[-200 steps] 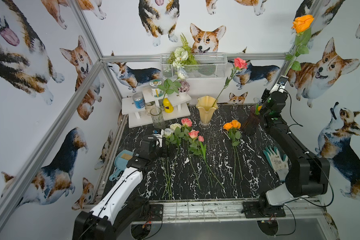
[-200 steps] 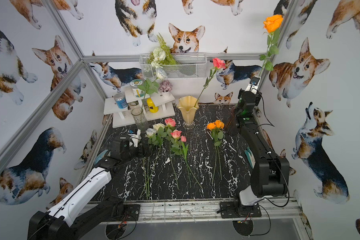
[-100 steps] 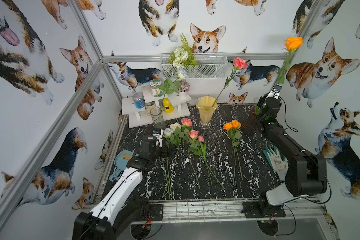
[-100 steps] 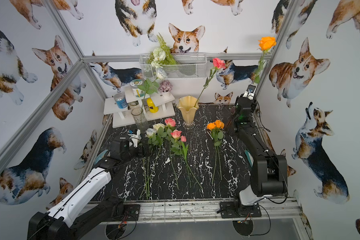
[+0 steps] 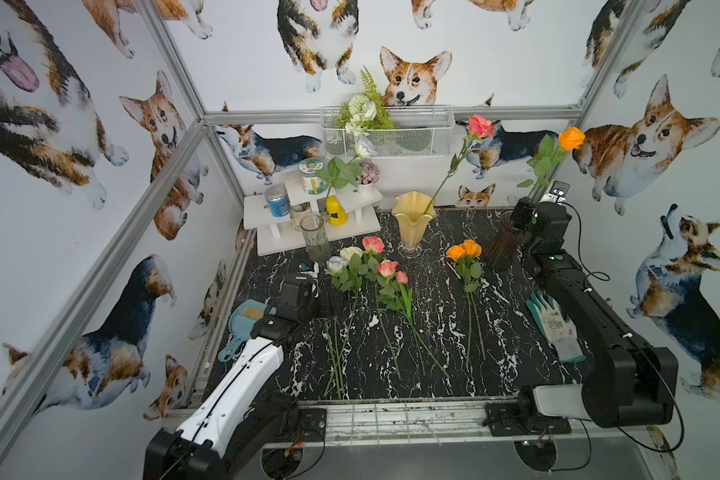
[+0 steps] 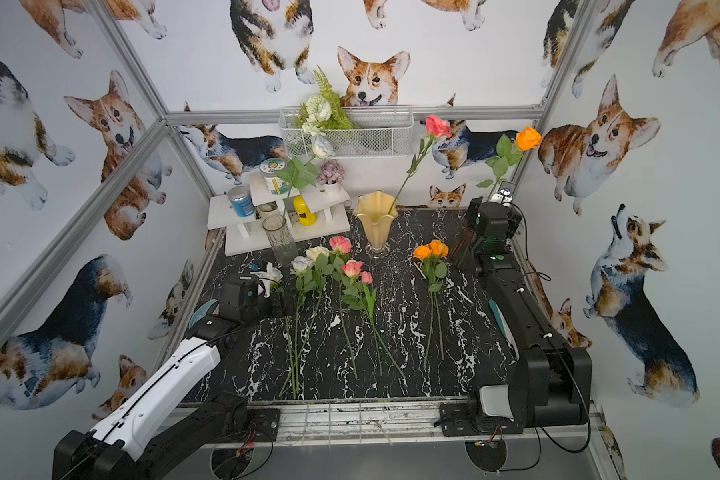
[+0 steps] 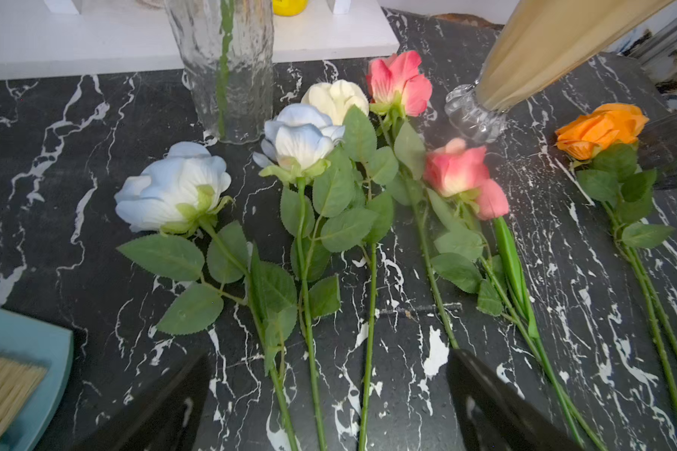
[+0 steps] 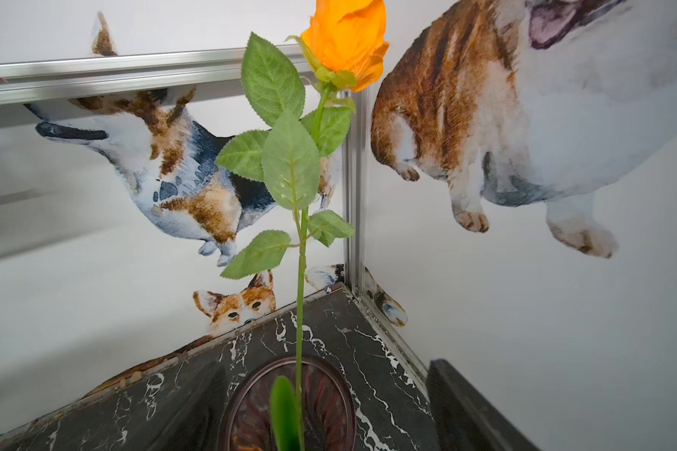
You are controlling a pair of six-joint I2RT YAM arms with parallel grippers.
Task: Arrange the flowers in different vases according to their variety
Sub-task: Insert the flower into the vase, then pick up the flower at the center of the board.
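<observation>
The orange rose [image 5: 571,138] stands with its stem [image 8: 300,296] in the dark purple vase [image 8: 290,406] at the back right. My right gripper [image 8: 321,382] hangs open over the vase mouth, both fingers apart from the stem. A pink rose [image 5: 481,126] leans in the creamy-yellow vase [image 5: 412,222], and a white rose [image 5: 364,147] stands in the clear glass vase [image 5: 314,239]. White and cream roses [image 7: 301,136], pink flowers [image 7: 454,172] and two orange roses [image 5: 464,250] lie on the black table. My left gripper [image 7: 329,390] is open low over the white roses' stems.
A white stepped shelf [image 5: 350,232] with jars and a yellow bottle [image 5: 335,212] stands behind the glass vase. A wire basket [image 5: 416,133] with a fern bouquet hangs on the back wall. A blue dustpan [image 5: 242,322] lies at the left, a glove [image 5: 555,326] at the right.
My right gripper has opened and let go of the orange rose. The rose has dropped lower into the purple vase, and the right arm has come down. The left arm has not moved.
</observation>
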